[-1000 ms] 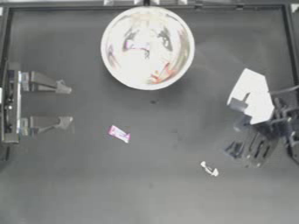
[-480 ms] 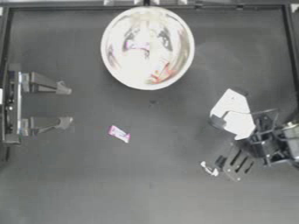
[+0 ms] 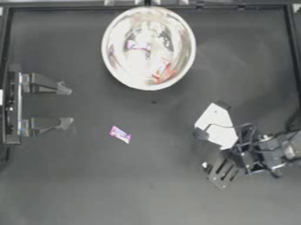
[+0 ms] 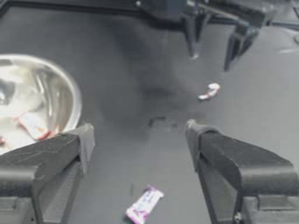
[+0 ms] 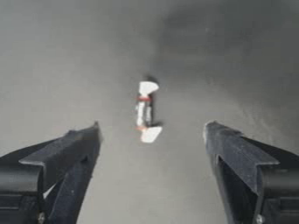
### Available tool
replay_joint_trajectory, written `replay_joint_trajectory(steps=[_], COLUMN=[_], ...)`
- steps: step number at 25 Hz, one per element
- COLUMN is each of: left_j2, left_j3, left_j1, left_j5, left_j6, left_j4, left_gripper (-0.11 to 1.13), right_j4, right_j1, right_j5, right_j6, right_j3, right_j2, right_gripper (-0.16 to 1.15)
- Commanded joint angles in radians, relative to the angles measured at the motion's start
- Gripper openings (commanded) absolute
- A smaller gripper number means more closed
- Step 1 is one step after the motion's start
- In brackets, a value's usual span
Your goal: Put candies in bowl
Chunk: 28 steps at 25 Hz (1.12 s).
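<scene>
The right gripper (image 3: 220, 172) hangs low over the table's near-right part, its jaws spread wide with nothing between them but bare surface and a twisted candy (image 5: 145, 111). In the right wrist view that whitish sweet lies flat on the table, just ahead of the fingertips and roughly centred in the gap, touching neither jaw. From above, it shows only as a pale speck (image 3: 205, 165) at the gripper's tip.

The left gripper (image 3: 66, 107) is parked at the left edge, jaws spread and empty, pointing toward the middle.

A pink candy (image 3: 120, 134) lies alone on the table, a little right of the left gripper and well apart from the right one; the left wrist view shows it (image 4: 143, 204) between that arm's jaws but beyond them.

The bowl (image 3: 148, 47) stands at the far middle, close to the back rim, well apart from both grippers. Sweets lie inside it, a red-and-white one (image 3: 162, 70) among them; reflections make their count hard to tell.

The table (image 3: 88, 184) is dark, matte and flat, with a raised rim along the far and side edges. Wide bare stretches lie between the right gripper and the bowl, and across the near left.
</scene>
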Motion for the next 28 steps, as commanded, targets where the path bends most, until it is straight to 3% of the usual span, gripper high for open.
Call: replay_joint_trajectory(steps=[1,8,15,28], left_j2=[0.0,0.0,0.0,0.0], left_j3=[-0.011,-0.008,-0.008,-0.006], left_j1=[-0.002,0.0,0.0,-0.002], left_j5=[-0.008,-0.008,-0.009,-0.008], left_j6=[0.002,-0.002,-0.006,-0.006], left_j4=[-0.002,-0.002,-0.003,-0.02], left_gripper=[0.96,0.96,0.96,0.96], right_j4=[0.002,-0.002,-0.043,-0.057], right_j1=[0.008,0.032,0.043,0.043], right_j5=[-0.008,-0.031,-0.044,-0.077], right_j6=[0.002,0.034,0.072,0.078], right_j3=[-0.026,-0.031,-0.028,-0.025], right_j2=[0.015,0.069,0.1,0.164], right_gripper=[0.99,0.99,0.99,0.99])
